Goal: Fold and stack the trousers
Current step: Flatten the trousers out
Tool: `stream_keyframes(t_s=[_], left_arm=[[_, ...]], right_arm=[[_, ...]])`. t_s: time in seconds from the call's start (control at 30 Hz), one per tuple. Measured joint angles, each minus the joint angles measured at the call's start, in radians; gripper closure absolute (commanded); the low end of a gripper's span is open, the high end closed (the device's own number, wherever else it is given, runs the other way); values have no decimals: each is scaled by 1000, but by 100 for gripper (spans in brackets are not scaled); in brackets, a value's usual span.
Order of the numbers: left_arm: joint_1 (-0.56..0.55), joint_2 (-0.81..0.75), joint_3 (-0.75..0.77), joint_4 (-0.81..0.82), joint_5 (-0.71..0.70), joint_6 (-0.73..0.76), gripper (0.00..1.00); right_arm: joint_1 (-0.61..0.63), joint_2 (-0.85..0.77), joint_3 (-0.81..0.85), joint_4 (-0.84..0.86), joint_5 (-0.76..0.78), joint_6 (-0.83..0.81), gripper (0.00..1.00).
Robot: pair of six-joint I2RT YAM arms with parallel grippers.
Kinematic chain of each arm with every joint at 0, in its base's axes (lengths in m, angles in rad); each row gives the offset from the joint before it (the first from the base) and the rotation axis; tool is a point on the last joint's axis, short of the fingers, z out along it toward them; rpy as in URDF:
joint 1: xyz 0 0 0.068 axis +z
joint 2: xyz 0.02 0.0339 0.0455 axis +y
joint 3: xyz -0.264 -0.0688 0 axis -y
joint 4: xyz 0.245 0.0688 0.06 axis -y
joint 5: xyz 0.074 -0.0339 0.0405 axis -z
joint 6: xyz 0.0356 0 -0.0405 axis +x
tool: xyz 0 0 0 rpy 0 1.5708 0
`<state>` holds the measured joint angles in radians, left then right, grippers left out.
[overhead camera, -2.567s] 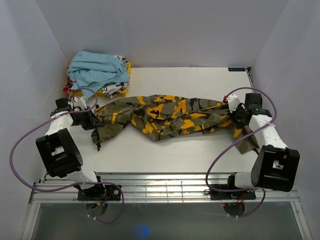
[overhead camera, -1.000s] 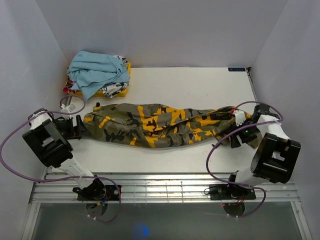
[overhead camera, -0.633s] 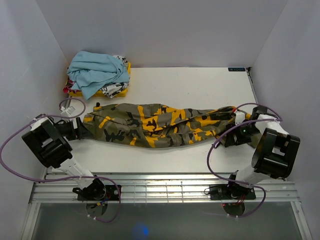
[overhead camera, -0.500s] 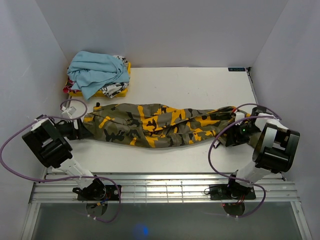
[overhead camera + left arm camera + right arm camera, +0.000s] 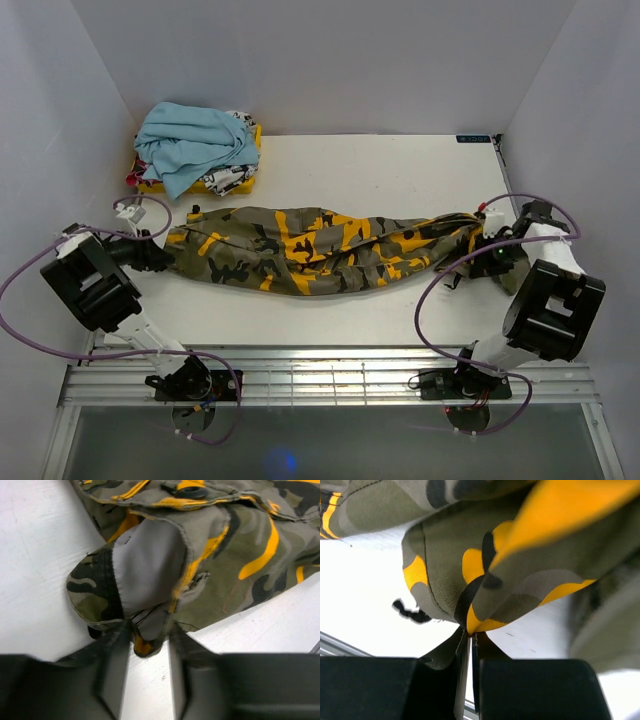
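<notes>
Camouflage trousers (image 5: pixel 320 248) stretched lengthwise across desk (image 5: pixel 380 170); left end pinched between narrowed fingers of left claw (image 5: pixel 145 650), right end clamped in tightly closed right claw (image 5: pixel 469 645).

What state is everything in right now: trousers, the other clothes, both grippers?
Olive, orange and black camouflage fabric trousers: unfolded, stretched lengthwise across the white table.
Light blue fabric garment: crumpled, heaped on the printed garment, far-left corner.
White black-printed garment: mostly covered beneath it.
Left gripper: part-closed around the trousers' end, grip unclear.
Right gripper: shut on the trousers' other end.
</notes>
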<state>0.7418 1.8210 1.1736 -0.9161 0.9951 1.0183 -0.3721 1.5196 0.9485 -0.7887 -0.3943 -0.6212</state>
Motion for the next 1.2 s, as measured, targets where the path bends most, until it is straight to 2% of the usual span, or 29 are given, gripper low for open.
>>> stream_keyframes(t_s=[0.03, 0.1, 0.13, 0.17, 0.33, 0.53, 0.73, 0.83, 0.87, 0.9, 0.93, 0.97, 1.0, 1.13, 1.2], left_arm=[[1, 0, 0, -12, 7, 10, 71], [3, 0, 2, -46, 16, 32, 86], [3, 0, 8, -70, 17, 43, 99], [6, 0, 16, -97, 18, 54, 100], [40, -2, 113, -232, 14, 56, 100], [89, -46, 269, -366, -25, -11, 100], [118, -222, 270, -403, -96, -50, 100], [141, -351, 246, -423, -116, -51, 100], [145, -388, 238, -429, -120, -53, 100], [148, -414, 233, -435, -121, -60, 100], [148, -429, 229, -442, -121, -67, 100], [148, -431, 229, -448, -120, -79, 100], [148, -421, 230, -451, -120, -92, 100], [150, -280, 266, -448, -122, -153, 100], [151, -210, 284, -436, -128, -183, 100]], right_arm=[[-11, -17, 22, -10, 2, -15, 92], [-35, -44, 68, -34, 8, -49, 92], [-50, -55, 90, -44, 12, -69, 92], [-66, -63, 110, -55, 18, -92, 92], [-169, -77, 212, -135, 33, -203, 92], [-257, -111, 305, -203, 41, -323, 92], [-315, -250, 313, -249, 29, -456, 92], [-388, -341, 308, -266, -3, -531, 92], [-404, -362, 303, -267, -7, -549, 91], [-420, -385, 289, -269, -9, -586, 80], [-427, -399, 272, -278, -10, -613, 77], [-428, -406, 248, -281, -13, -652, 80], [-428, -408, 222, -283, -13, -686, 91], [-427, -385, 105, -287, -6, -791, 92], [-431, -373, 102, -285, -9, -819, 92]])
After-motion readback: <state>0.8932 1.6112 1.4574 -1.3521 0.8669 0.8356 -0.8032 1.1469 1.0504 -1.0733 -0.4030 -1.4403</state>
